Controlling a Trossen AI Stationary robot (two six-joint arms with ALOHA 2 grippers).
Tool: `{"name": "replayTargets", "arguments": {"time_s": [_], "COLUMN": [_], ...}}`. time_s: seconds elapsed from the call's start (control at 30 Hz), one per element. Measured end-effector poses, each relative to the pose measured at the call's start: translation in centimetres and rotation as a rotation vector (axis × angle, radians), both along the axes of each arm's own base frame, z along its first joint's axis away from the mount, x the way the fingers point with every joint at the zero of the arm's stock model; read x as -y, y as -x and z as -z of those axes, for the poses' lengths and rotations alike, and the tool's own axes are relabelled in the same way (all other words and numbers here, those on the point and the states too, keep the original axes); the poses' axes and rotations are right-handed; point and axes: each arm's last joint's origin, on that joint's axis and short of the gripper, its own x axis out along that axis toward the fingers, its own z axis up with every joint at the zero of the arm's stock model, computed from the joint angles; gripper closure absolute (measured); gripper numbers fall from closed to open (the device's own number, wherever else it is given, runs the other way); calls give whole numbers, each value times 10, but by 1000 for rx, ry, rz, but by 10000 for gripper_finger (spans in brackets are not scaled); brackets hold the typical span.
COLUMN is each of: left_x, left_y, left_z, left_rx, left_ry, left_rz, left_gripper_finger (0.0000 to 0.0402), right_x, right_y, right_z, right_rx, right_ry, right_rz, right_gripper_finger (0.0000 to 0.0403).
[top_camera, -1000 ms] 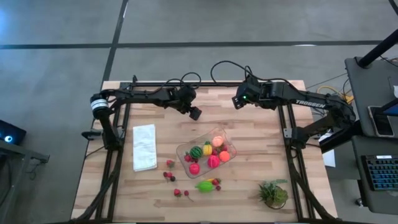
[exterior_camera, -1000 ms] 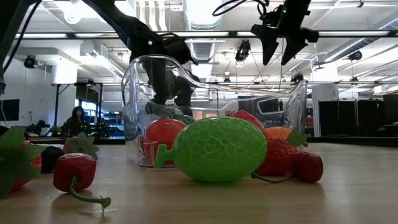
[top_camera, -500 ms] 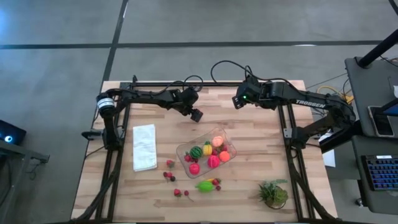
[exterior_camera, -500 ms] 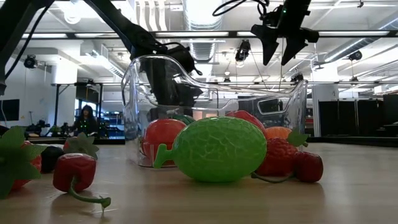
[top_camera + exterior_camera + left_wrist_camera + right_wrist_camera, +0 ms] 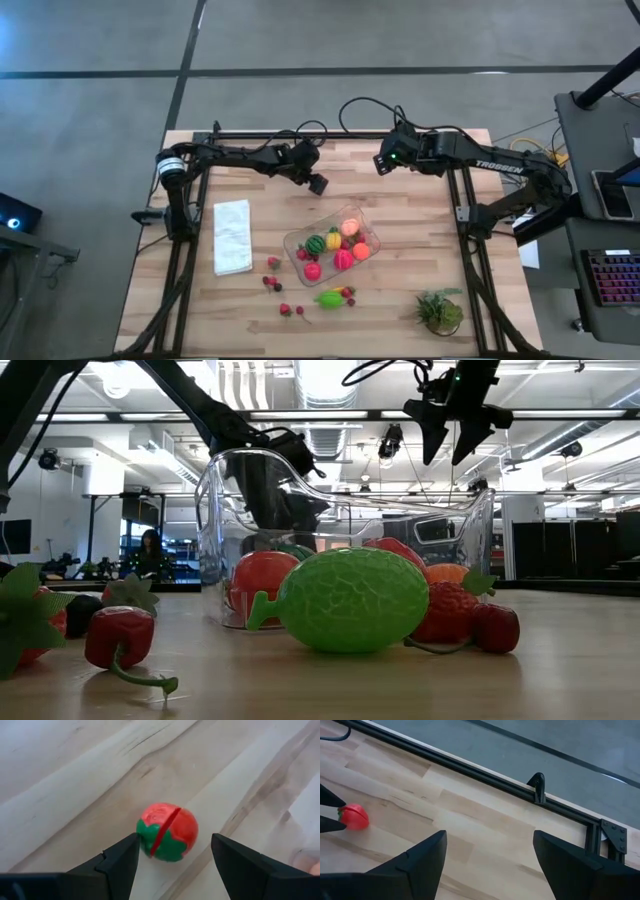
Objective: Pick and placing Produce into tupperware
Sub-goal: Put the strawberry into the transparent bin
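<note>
On the wooden table [image 5: 400, 290], a red toy fruit [image 5: 167, 832] lies behind the tupperware [image 5: 333, 243]. The left gripper [image 5: 172, 857] hovers over it, fingers wide (nothing held). This looks like the approach; next, descend and close. The right gripper [image 5: 487, 852] waits nearby, spread.

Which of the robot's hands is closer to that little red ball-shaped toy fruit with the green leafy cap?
The left hand: its open fingers straddle the red toy fruit with the green cap just ahead. The right hand is well off to the side, also open.
</note>
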Motion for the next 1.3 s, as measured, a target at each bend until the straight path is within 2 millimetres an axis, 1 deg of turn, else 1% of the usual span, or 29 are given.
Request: {"name": "replayTargets", "arguments": {"time_s": [0.33, 0.47, 0.6, 0.83, 0.97, 1.17, 1.3], "left_x": [-3, -2, -1, 0, 1, 1, 0], "left_y": [-6, -5, -3, -3, -3, -3, -3], "left_z": [-5, -3, 0, 0, 1, 1, 1], "left_rx": [79, 65, 49, 57, 60, 54, 32], "left_ry": [-42, -66, -61, -40, -42, -58, -112], "left_rz": [8, 44, 48, 68, 131, 158, 183], "left_gripper_finger": [168, 168, 168, 168, 169, 169, 169], "right_x": [0, 0, 0, 0, 0, 0, 0], "right_y": [0, 0, 0, 0, 0, 0, 0], "right_z": [0, 0, 0, 0, 0, 0, 0], "right_rx": [1, 1, 2, 2, 3, 14, 23], "right_ry": [2, 2, 2, 3, 2, -9, -12], "right_rz": [0, 1, 1, 1, 1, 5, 16], "right_gripper_finger": [115, 116, 120, 120, 122, 123, 120]}}
